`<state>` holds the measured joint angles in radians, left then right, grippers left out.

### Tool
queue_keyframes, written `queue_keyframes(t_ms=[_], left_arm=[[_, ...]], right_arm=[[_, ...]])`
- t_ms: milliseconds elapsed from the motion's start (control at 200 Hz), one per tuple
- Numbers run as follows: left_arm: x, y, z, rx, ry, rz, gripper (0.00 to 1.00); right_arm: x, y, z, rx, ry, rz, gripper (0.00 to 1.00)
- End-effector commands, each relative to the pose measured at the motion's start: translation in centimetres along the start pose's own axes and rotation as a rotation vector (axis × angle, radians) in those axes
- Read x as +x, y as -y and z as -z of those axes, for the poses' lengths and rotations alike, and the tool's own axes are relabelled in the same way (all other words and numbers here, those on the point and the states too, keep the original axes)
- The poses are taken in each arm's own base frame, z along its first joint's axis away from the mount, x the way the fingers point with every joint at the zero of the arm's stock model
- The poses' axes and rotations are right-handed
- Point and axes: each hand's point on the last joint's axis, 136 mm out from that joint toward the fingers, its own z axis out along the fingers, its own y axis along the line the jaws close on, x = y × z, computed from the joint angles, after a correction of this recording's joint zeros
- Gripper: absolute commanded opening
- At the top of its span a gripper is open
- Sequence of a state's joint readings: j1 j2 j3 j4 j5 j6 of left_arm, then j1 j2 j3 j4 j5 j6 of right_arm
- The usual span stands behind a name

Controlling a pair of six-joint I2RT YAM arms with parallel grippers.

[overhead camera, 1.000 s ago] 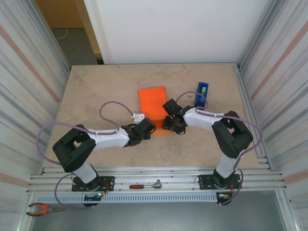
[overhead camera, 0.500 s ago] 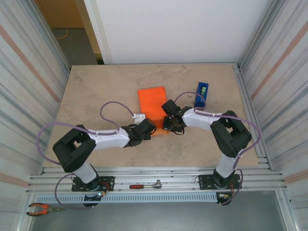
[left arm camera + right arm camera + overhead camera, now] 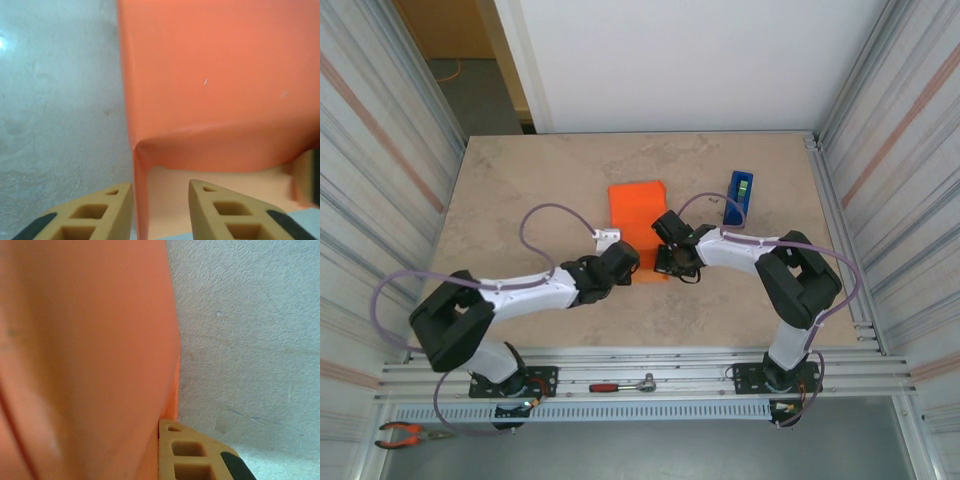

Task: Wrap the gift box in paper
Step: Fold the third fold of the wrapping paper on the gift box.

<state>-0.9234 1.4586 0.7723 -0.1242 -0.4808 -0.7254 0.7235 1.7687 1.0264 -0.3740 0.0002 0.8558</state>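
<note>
Left arm is swinging its elbow out toward 8 o'clock and lower on the table (image 3: 510, 190), while its gripper (image 3: 617, 263) is staying tucked at the near-left corner of the orange bundle, and its fingers are now parting where they were closed a moment back. In the left wrist view those fingers (image 3: 87, 220) are standing spread, with an upright edge of paper (image 3: 215, 75) running between them but not being squeezed, so I'm judging this as a let-go after creasing that corner. Over at 5 o'clock of the bundle the right gripper (image 3: 670, 257) is edging slightly inward and is clamped; its one visible finger (image 3: 192, 452) is pressing flat against an orange flap, the other is hidden behind it, so it looks to be pinching the paper to keep the fold from springing open while the left resets. The box (image 3: 637, 203) is sitting mid-table under its orange skin, reaching toward 12 o'clock from both grippers, with the near end not yet closed. A spirit level (image 3: 740, 195) is waiting at 2 o'clock of the box, just beside the right forearm.
</note>
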Motion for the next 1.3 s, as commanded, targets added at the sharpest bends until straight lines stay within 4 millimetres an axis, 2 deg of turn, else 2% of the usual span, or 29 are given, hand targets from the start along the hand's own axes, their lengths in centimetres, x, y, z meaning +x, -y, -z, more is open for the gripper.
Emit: queue_keyframes(t_ms=[0,150,436,792,832,997,1162,1298], left_arm=[[-1.7,-1.4,1.5,-0.013,0.073,0.008,0.4],[-1.5,-2.3,1.4,0.007,0.066,0.029,0.44],[-0.3,-1.5,-0.6,0.008,0.028,0.007,0.46],[0.8,-1.9,-3.1,-0.073,0.005,-0.035,0.29],[1.1,-2.0,-3.5,-0.081,-0.002,-0.042,0.27],[1.8,-1.8,-4.2,-0.096,-0.022,-0.06,0.18],[2.1,-1.7,-4.4,-0.092,-0.025,-0.065,0.16],[2.3,-1.5,-4.4,-0.088,-0.027,-0.064,0.15]], right_arm=[[1.3,0.6,-0.1,0.026,-0.03,0.003,0.0],[1.5,0.4,0.0,0.028,-0.032,0.006,0.0],[1.7,0.4,0.0,0.038,-0.032,0.009,0.0],[1.7,0.6,0.2,0.047,-0.03,0.012,0.01],[1.7,0.6,0.3,0.049,-0.028,0.012,0.07],[1.0,0.8,1.7,0.06,0.001,0.014,0.51],[0.7,1.1,3.1,0.063,0.025,0.018,0.78],[0.4,1.3,4.0,0.069,0.048,0.024,0.96]])
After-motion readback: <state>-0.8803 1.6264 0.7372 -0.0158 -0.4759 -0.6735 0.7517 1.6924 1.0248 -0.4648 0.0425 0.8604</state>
